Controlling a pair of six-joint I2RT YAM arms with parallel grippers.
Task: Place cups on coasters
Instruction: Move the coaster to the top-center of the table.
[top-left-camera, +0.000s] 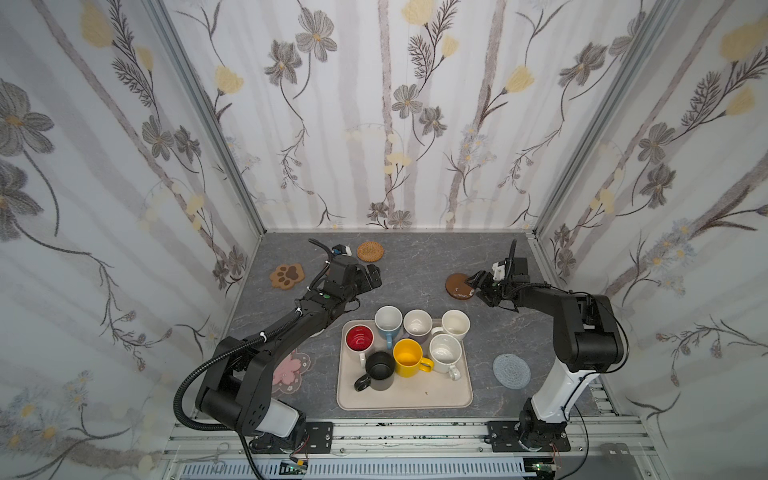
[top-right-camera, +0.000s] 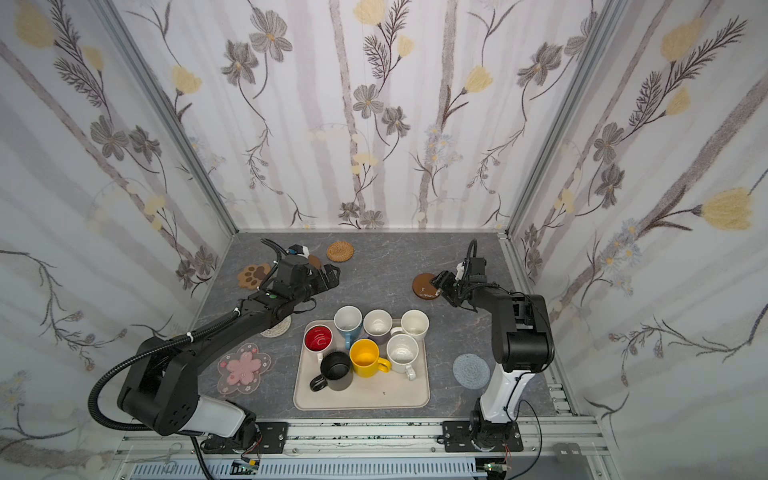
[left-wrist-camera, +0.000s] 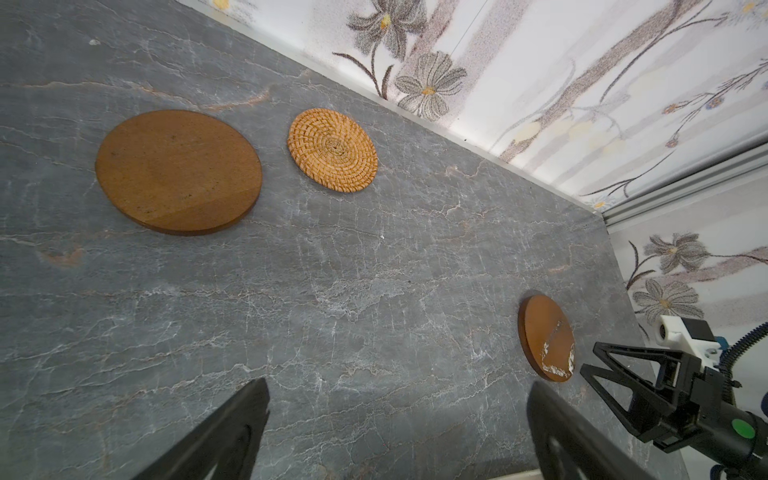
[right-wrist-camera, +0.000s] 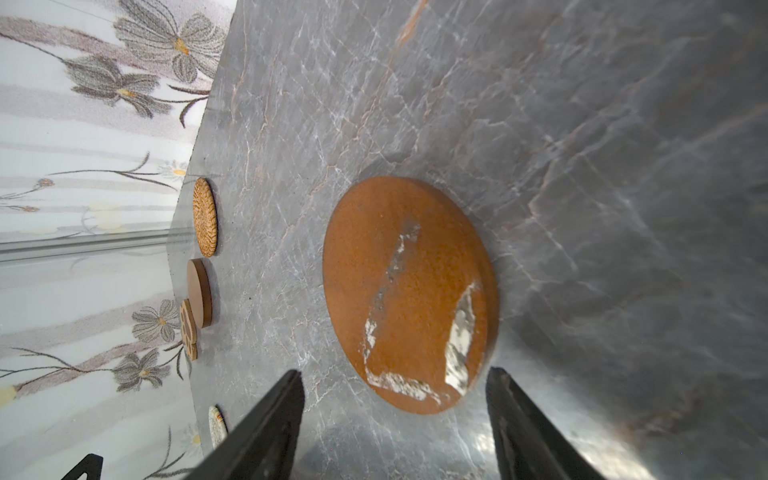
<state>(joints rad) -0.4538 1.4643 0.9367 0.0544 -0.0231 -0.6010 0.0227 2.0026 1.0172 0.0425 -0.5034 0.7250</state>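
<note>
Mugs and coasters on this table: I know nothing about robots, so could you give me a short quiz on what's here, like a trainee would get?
1. True or false: the yellow mug stands on a coaster.
2. Which coaster lies just ahead of the right gripper? A wicker round, B glossy brown disc, C grey knitted round.
3. How many mugs are there in all?
Key: 1 false, it stands on the tray; 2 B; 3 seven.

Seven mugs (top-right-camera: 365, 356), seven coasters (top-right-camera: 340, 251), one tray (top-right-camera: 374, 395)
</note>
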